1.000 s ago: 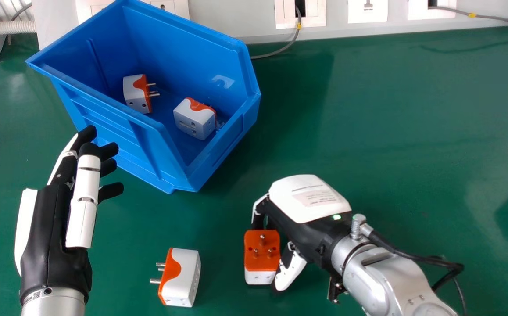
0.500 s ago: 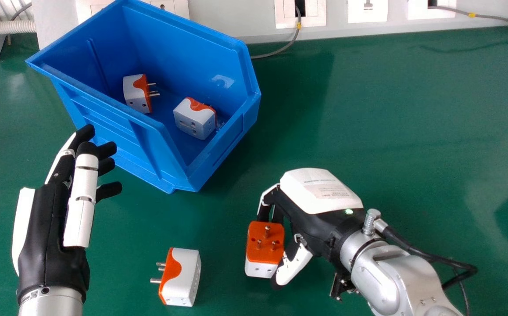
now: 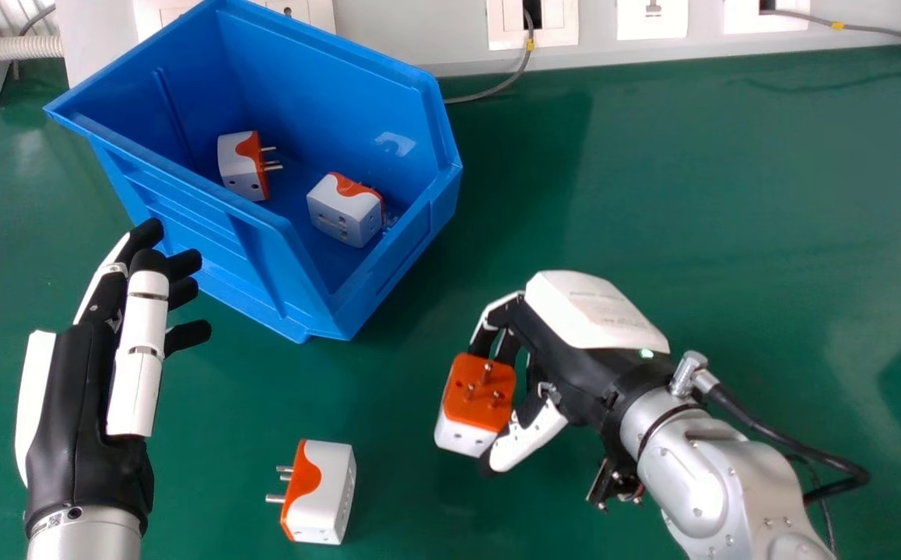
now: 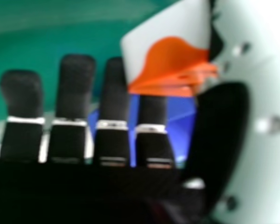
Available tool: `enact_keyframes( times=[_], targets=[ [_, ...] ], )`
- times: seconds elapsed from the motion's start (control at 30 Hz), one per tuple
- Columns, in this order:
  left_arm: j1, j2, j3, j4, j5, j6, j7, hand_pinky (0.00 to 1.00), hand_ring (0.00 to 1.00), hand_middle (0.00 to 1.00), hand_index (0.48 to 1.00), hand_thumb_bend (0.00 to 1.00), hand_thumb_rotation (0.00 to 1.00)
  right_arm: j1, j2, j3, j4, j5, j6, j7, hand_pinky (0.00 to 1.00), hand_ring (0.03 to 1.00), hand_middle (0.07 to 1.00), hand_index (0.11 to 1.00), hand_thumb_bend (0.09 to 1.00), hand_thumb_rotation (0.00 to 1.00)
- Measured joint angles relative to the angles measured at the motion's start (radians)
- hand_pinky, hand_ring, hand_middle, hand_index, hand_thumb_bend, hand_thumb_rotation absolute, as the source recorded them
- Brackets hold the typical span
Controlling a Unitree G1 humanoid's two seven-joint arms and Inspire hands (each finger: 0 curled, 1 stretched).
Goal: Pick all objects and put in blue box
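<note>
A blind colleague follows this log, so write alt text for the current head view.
Robot's right hand pinches an orange-and-white adapter. Another adapter lies on the green table; two more sit inside the blue box.

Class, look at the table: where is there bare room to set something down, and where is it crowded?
The widest bare patch of green table lies between the blue box, the wall and the right hand; a smaller one between box and loose adaptor. It is tighter at the left hand, close by the box, and around the held adaptor.

Two orange-white adapters point(image 3: 344, 211) lie in the blue box point(image 3: 326, 85), one point(image 3: 327, 494) outside, one point(image 3: 475, 400) held.
</note>
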Motion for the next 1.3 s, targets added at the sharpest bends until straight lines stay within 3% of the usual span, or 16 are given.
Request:
enact_keyframes(
  times=[0.37,0.7,0.87,1.07,1.3],
  targets=[
    [-0.005,0.005,0.005,0.017,-0.002,-0.005,-0.001,0.74,0.84,0.83,0.889,0.28,0.94,-0.017,0.000,-0.071,-0.062,0.044,0.001,-0.003,0.26,0.392,0.495,0.559,0.482,0.00],
    [-0.014,0.010,0.010,0.056,-0.001,-0.042,-0.012,0.75,0.84,0.83,0.889,0.29,0.94,-0.097,0.001,-0.103,-0.072,0.057,-0.010,-0.029,0.27,0.394,0.491,0.544,0.482,0.00],
    [-0.016,0.010,0.010,0.069,-0.001,-0.050,-0.013,0.75,0.84,0.83,0.889,0.29,0.94,-0.144,-0.008,-0.106,-0.068,0.057,-0.026,-0.036,0.26,0.395,0.498,0.548,0.480,0.00],
    [-0.016,0.009,0.006,0.072,0.001,-0.051,-0.012,0.76,0.85,0.83,0.892,0.29,0.94,-0.211,-0.013,-0.114,-0.047,0.057,-0.038,-0.045,0.27,0.407,0.520,0.547,0.481,0.00],
    [-0.015,0.010,0.012,0.081,-0.002,-0.060,-0.018,0.76,0.85,0.84,0.898,0.28,0.94,-0.309,0.003,-0.112,0.055,0.058,-0.059,-0.080,0.27,0.406,0.516,0.552,0.481,0.00]
  ],
)
